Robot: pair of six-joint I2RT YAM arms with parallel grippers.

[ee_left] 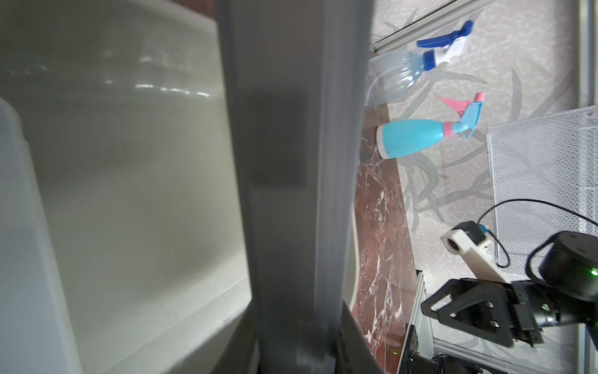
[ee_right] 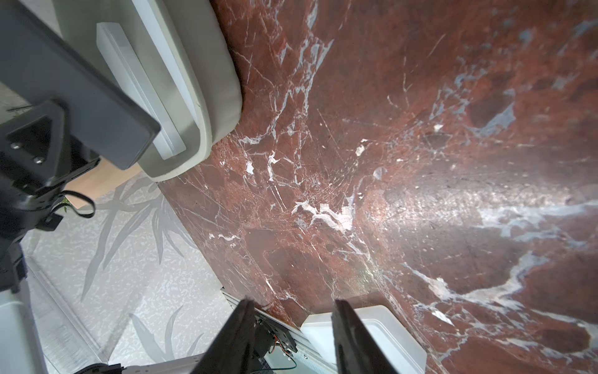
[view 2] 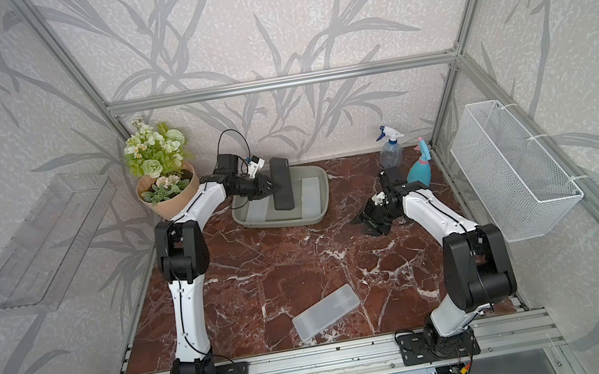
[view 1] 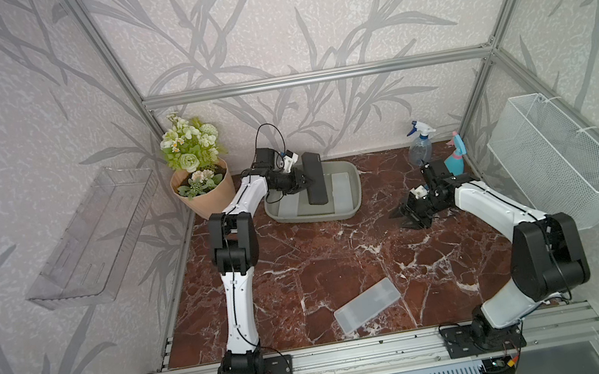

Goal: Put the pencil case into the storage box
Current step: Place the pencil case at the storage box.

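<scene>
Hanging over 1 storage box (view 1: pixel 315 218) is 1 gripped dark pencil case (view 1: pixel 315 179).

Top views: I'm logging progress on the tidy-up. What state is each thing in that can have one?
dark pencil case, held over the storage box
left gripper, shut on the dark pencil case
right gripper, open, empty
storage box, holds pale cases lying flat
pale pencil case, flat on the table, outside the box
clear spray bottle, upright
blue spray bottle, upright

Soft even light; glare on tabletop (ee_right: pixel 517 200); pencil case (ee_left: pixel 291 162) blurred.
</scene>
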